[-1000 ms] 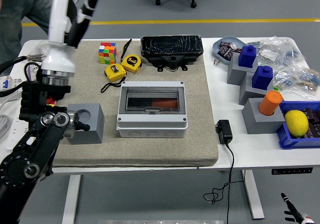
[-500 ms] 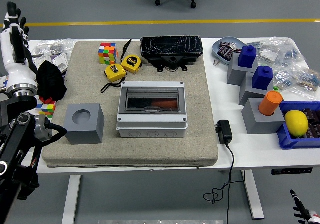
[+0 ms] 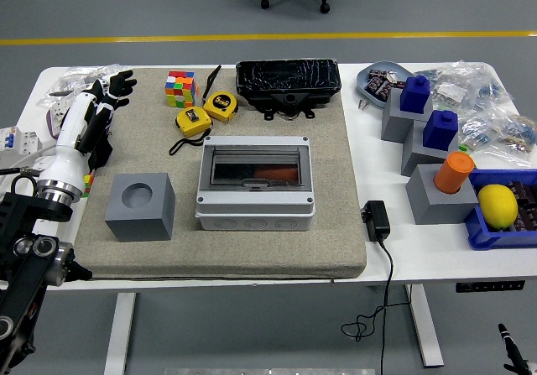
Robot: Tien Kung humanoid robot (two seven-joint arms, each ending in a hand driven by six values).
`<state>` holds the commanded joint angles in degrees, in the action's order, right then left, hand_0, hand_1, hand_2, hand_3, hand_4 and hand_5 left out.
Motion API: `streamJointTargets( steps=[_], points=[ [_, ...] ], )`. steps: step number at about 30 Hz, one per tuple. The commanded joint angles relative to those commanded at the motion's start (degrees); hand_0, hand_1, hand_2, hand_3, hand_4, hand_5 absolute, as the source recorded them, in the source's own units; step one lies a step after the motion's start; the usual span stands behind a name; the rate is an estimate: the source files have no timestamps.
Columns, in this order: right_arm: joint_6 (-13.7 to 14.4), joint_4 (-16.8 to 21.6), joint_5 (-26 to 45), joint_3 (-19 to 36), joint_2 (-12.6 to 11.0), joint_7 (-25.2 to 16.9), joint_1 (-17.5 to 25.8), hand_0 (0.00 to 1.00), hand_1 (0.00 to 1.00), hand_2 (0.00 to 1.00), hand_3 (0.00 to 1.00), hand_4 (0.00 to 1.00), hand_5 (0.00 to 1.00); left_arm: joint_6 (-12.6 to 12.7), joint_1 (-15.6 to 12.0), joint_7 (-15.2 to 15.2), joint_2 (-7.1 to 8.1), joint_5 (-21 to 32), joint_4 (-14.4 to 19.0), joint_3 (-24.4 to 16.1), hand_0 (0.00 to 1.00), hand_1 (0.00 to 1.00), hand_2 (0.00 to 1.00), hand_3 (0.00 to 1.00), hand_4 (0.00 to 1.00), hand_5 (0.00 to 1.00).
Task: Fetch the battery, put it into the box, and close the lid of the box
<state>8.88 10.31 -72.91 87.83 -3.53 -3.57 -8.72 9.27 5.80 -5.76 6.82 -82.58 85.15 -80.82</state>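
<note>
The grey box sits in the middle of the beige mat, its smoked clear lid lying flat and shut. Through the lid an orange shape shows inside. An orange cylinder stands on a grey block at the right. My left hand, black fingers on a white forearm, hovers over the mat's far left edge, open and empty, well away from the box. Only a small tip of my right hand shows at the bottom right, below the table.
A grey block with a round hole stands left of the box. Behind it lie a colour cube, two yellow tape measures and a black case. A power adapter, blue-topped grey blocks and a lemon fill the right.
My left arm, raised over the mat's left side a second ago, swung out left and now lies lower along the mat's left edge. The box has not moved.
</note>
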Motion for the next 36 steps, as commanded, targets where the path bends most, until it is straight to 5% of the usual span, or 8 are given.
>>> streamJointTargets(
  steps=[13, 22, 23, 28, 29, 34, 36],
  points=[
    [-1.7, 0.0, -0.2, 0.4, -0.5, 1.1, -0.8, 0.987, 0.895, 0.849, 0.909, 0.998, 0.998, 2.5, -1.2, -0.6, -2.62, -2.1, 0.8, 1.2, 0.679, 0.734, 0.724, 0.716, 0.993, 0.998],
    [0.4, 0.0, -4.9, 0.8, -0.7, 1.5, -1.7, 0.938, 0.834, 0.794, 0.826, 0.998, 0.998, 2.6, -1.7, -0.6, -2.86, -1.4, 0.7, 1.2, 0.678, 0.727, 0.717, 0.712, 0.991, 0.998],
    [0.5, 0.0, -5.1, 0.6, -0.7, 1.6, -1.8, 0.795, 0.691, 0.652, 0.597, 0.998, 0.701, 2.6, -1.6, -0.6, -3.0, -1.4, 0.7, 1.2, 0.673, 0.716, 0.699, 0.704, 0.993, 0.998],
    [1.4, 0.0, -8.8, 2.3, -0.7, 2.2, -1.6, 0.795, 0.691, 0.652, 0.597, 0.998, 0.701, 2.3, -1.0, -0.2, -3.13, -2.1, 0.8, 1.4, 0.673, 0.716, 0.699, 0.704, 0.993, 0.998],
    [1.6, 0.0, -9.4, 2.5, -0.7, 2.3, -1.6, 0.666, 0.53, 0.482, 0.417, 0.998, 0.621, 2.3, -0.9, -0.2, -3.17, -2.1, 0.8, 1.4, 0.659, 0.709, 0.692, 0.698, 0.984, 0.998],
    [1.4, 0.0, -9.5, 1.7, -0.8, 3.3, -1.6, 0.666, 0.53, 0.482, 0.417, 0.998, 0.621, 2.2, -0.9, 0.1, -3.52, -2.4, 0.7, 1.4, 0.659, 0.709, 0.692, 0.698, 0.984, 0.998],
    [1.6, 0.0, -9.5, 1.4, -0.9, 4.2, -1.5, 0.572, 0.438, 0.395, 0.354, 0.998, 0.611, 2.1, -0.8, 0.3, -3.61, -2.5, 0.7, 1.7, 0.664, 0.702, 0.682, 0.694, 0.978, 0.998]
  ],
)
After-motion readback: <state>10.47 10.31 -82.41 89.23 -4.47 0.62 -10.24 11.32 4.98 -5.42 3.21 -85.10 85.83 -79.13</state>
